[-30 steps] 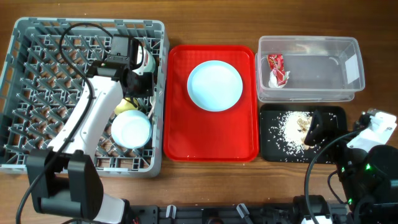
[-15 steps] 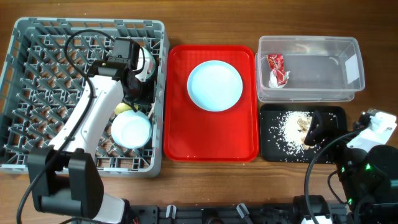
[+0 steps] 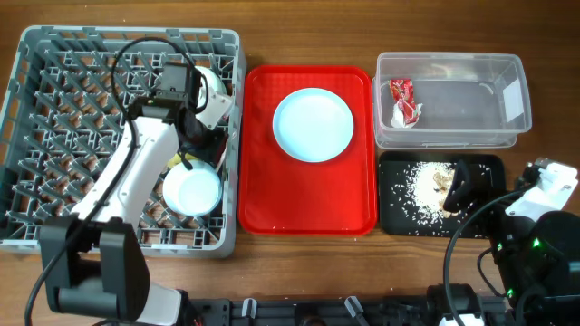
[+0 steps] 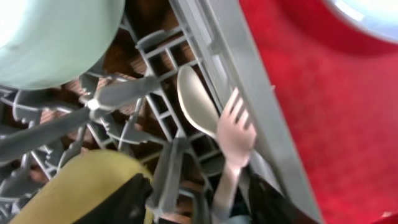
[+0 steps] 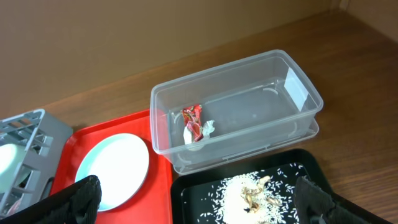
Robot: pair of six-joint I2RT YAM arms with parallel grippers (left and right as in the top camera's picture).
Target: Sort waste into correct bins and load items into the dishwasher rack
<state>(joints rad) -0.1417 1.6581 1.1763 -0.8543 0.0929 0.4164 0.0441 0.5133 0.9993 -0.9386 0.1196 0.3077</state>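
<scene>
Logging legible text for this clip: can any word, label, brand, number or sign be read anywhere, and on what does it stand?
No text is readable in any view.
Red-and-white wrapper in the clear tub: may carry print, but it is too crumpled and small to read.
White patch on the tub's end wall: no characters can be made out.

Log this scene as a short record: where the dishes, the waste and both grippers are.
rack: left of red tray
in rack: bowl, yellow cup, fork, spoon
plate: on red tray
wrappers: in clear tub
rice: in black tray
left gripper: open, over fork and spoon
right gripper: open, above black tray
</scene>
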